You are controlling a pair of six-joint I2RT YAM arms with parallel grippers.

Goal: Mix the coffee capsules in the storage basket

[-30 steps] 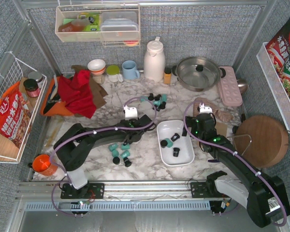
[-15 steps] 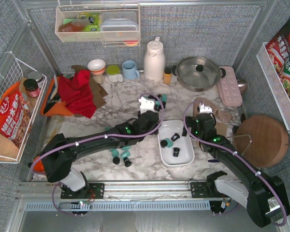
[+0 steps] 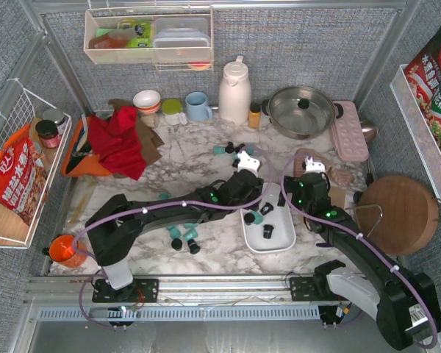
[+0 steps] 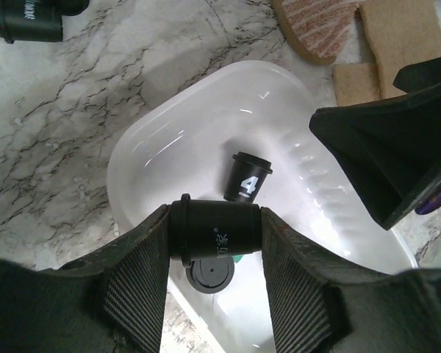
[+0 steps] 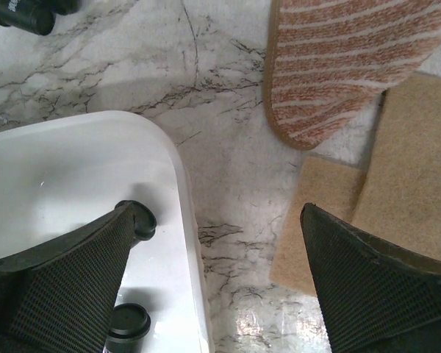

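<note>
Left wrist view: a black capsule (image 4: 214, 237) lies clamped sideways between the left fingers (image 4: 136, 283), right above the white storage basket (image 4: 154, 140) on the table (image 4: 51, 125), likely for dropping in. Right fingers (image 5: 66, 283) spread wide and empty astride the basket's rim, probably to steady it.

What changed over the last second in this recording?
The left gripper swung right and is now above the storage basket, shut on a black capsule. The right gripper stayed open over the basket's rim, and the capsules in the basket did not move.
</note>
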